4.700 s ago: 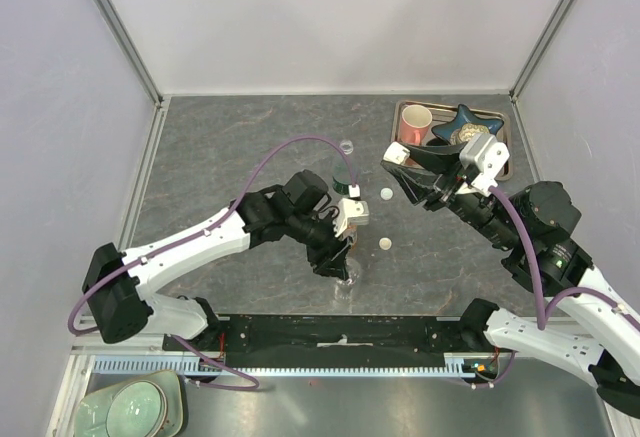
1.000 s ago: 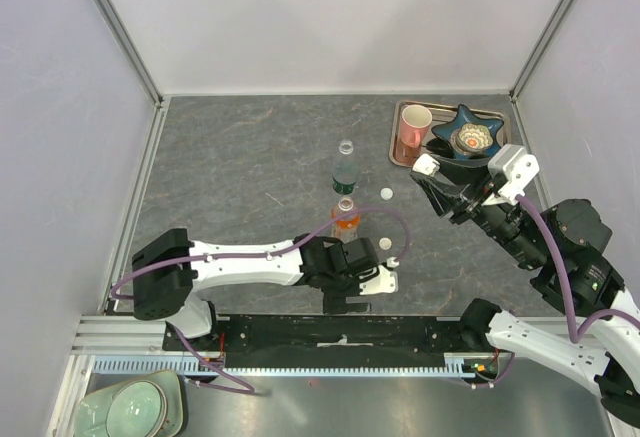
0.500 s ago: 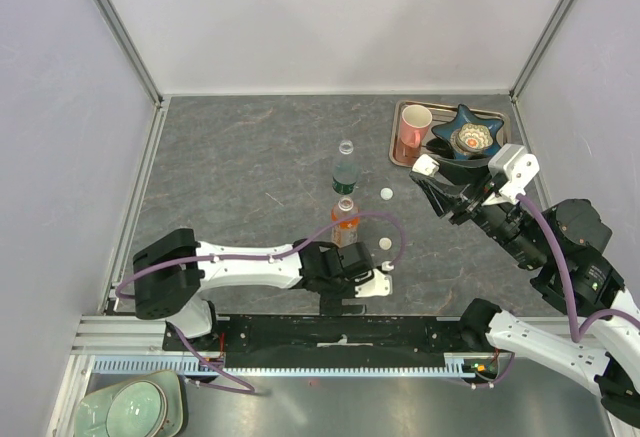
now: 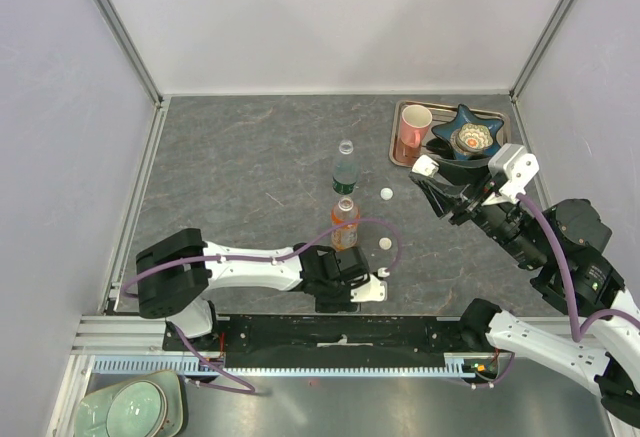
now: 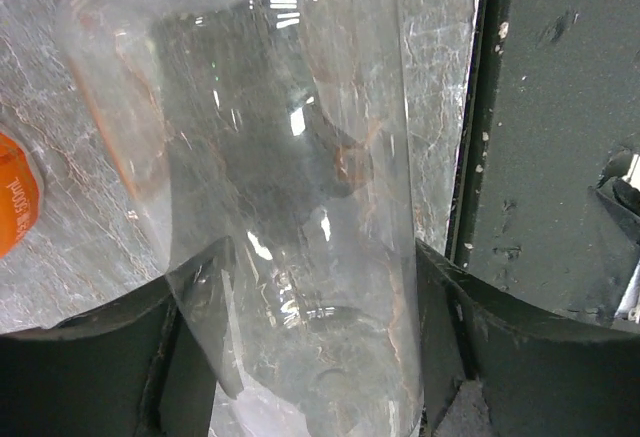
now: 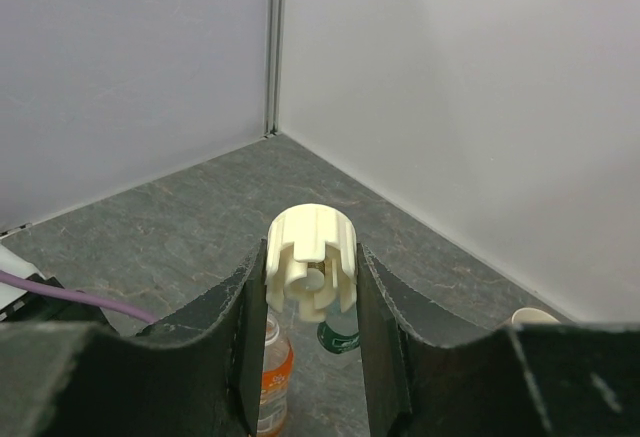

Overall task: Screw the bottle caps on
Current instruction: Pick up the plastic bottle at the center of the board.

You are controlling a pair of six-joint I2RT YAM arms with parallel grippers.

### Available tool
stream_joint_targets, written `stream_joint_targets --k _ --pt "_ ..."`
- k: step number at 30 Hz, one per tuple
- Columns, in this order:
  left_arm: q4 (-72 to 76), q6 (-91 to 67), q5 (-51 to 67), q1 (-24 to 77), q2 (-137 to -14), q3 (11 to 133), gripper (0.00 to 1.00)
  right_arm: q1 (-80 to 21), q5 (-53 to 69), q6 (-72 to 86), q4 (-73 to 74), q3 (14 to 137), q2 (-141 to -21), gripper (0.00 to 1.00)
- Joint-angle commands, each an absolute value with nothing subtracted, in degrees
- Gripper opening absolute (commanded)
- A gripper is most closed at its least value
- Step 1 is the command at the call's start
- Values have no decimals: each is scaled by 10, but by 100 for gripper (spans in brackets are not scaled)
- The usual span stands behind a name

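A clear bottle (image 5: 290, 157) lies between the fingers of my left gripper (image 5: 318, 257), which press on both its sides near the table's front edge. From above, my left gripper (image 4: 347, 282) hides that bottle. Behind it stand the orange bottle (image 4: 345, 223) and the green-label bottle (image 4: 345, 173). Two white caps (image 4: 386, 194) (image 4: 385, 243) lie to their right. My right gripper (image 6: 312, 277) is raised off the table, shut on a cream ribbed cap (image 6: 312, 257). Below it the orange bottle (image 6: 272, 377) and the green-label bottle (image 6: 340, 335) show.
A metal tray (image 4: 397, 137) at the back right holds a pink mug (image 4: 414, 125) and a blue star-shaped dish (image 4: 470, 135). A black rail (image 4: 340, 332) runs along the front edge, right beside my left gripper. White walls close the back and sides.
My left gripper has shifted slightly left along the front edge and its jaws have closed in on the clear bottle. The right arm and its cap have not moved.
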State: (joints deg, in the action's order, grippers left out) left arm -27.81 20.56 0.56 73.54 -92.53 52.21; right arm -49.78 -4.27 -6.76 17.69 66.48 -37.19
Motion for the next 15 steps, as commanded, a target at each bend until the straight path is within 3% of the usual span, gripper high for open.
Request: stream_joint_targets --k 1,3,8,12,13,15 --pt "-265 229 7 730 -918 541 57 -501 -34 -56 176 690 -373 17" --pt "-285 232 4 729 -900 550 47 -501 -34 -57 179 694 -374 16" --pt "-362 236 -28 716 -812 587 45 -501 -22 -60 196 706 -383 16" --pt "-469 232 -41 665 -718 685 40 -501 -2 -63 223 736 -407 15" --pt "-509 232 -32 647 -706 706 32 -501 14 -65 240 755 -421 15" --pt "-517 274 -35 618 -637 736 24 -501 41 -65 259 775 -438 15"
